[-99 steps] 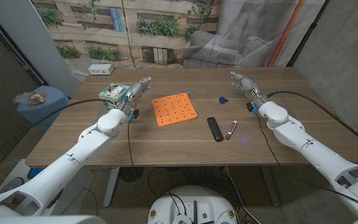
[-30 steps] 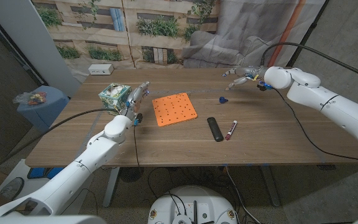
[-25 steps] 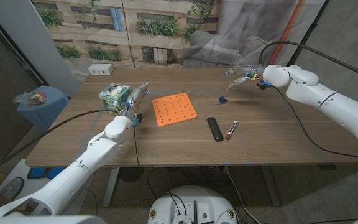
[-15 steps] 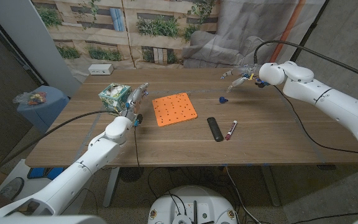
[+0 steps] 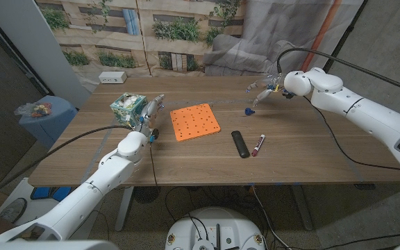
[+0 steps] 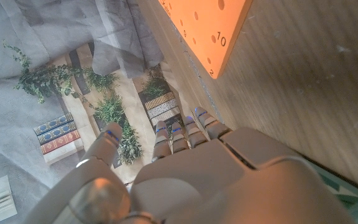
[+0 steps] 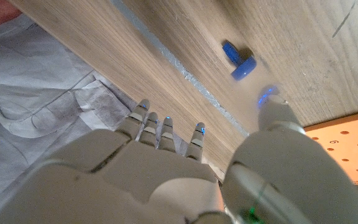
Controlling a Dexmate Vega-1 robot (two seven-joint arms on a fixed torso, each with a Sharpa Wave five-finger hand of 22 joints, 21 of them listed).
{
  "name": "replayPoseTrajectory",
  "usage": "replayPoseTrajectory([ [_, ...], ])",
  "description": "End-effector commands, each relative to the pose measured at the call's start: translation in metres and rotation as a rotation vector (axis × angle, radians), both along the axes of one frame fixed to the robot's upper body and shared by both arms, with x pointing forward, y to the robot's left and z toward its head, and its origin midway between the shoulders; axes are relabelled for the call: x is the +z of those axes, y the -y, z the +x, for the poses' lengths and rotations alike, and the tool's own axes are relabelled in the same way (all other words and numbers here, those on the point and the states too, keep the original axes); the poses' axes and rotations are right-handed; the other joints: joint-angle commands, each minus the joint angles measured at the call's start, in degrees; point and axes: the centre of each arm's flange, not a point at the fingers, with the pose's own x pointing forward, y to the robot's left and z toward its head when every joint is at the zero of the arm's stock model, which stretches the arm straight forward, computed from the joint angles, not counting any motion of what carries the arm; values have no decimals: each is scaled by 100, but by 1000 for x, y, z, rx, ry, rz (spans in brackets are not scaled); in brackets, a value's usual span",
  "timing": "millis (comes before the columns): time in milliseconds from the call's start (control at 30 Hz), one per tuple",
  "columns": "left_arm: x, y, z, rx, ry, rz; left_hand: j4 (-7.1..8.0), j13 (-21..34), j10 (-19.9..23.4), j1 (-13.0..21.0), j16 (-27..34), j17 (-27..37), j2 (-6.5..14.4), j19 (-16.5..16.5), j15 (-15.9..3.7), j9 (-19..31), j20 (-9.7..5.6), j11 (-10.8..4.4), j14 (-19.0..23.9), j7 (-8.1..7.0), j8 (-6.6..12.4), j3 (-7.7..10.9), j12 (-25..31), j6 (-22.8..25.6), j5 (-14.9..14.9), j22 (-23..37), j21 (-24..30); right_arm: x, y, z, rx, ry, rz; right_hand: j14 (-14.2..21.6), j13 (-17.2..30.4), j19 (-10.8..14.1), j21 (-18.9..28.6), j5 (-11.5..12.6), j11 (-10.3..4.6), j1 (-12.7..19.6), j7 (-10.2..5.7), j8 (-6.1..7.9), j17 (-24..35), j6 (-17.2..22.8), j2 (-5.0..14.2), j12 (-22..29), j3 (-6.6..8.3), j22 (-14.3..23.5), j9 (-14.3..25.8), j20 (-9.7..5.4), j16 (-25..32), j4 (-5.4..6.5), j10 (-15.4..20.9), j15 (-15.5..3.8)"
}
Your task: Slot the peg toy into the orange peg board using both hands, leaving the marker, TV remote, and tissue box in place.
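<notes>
Meanwhile, the right hand point(image 5: 262, 89) is hovering, fingers spread and empty, just beyond the blue peg toy point(image 5: 248, 110); the left hand point(image 5: 151, 110), holding nothing, is waiting beside the orange peg board point(image 5: 194, 121).

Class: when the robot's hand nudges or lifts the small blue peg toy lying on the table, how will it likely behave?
The small blue plastic peg toy lies on its side with a round head, so a nudge may roll it. It looks rigid and light, probably easy to lift but awkward to pinch.

The board point(image 5: 195, 121) was orange with dark holes, the peg point(image 5: 248, 110) blue, the remote point(image 5: 239, 144) black, the marker point(image 5: 258, 144) red and white, and the tissue box point(image 5: 128, 107) green-patterned.
</notes>
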Motion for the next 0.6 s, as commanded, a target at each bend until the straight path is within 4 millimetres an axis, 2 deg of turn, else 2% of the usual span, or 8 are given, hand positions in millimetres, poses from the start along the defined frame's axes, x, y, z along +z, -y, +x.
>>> replayPoseTrajectory([
  [33, -1, 1, 4, -1, -14, -5, 14, 31, 37, 53, 11, 21, 330, 42, -57, 13, -435, 2, 41, -11, 33, 44, 11, 32, 12, 32, 24, -10, -12, 5, -31, 6, -72, -67, 35, -77, -12, -5, 102, 6, -8, 51, 40, 32, -54, 16, -18, 22, 39, 102, -10, 11, -48, 134],
  [100, -2, 1, 5, 1, -18, -6, 18, 31, 36, 52, 10, 22, 333, 41, -56, 13, -434, 4, 39, -7, 32, 46, 10, 30, 12, 32, 23, -11, -13, 7, -36, 3, -78, -91, 43, -108, -17, 1, 146, 8, -10, 73, 47, 57, -55, 7, -21, 22, 47, 173, -19, 8, -67, 179],
  [267, -4, 1, 5, 3, -25, -7, 22, 31, 30, 59, 8, 21, 352, 39, -51, 13, -430, 19, 38, 8, 30, 58, 6, 31, 14, 32, 22, -17, -16, 8, -49, 5, -94, -59, 54, -21, 23, 10, 187, 14, -1, 137, 58, 165, -52, 11, -24, 22, 64, 245, -6, 4, -55, 202],
  [600, -6, 1, 7, 8, -32, -14, 24, 31, 21, 71, 6, 21, 361, 38, -32, 13, -428, 31, 38, 19, 23, 64, 0, 24, 12, 32, 20, -29, -28, 10, -100, -11, -118, -11, 68, 117, 67, 24, 236, 23, -8, 204, 73, 263, -43, 23, -27, 23, 87, 286, 14, 2, -19, 220],
])
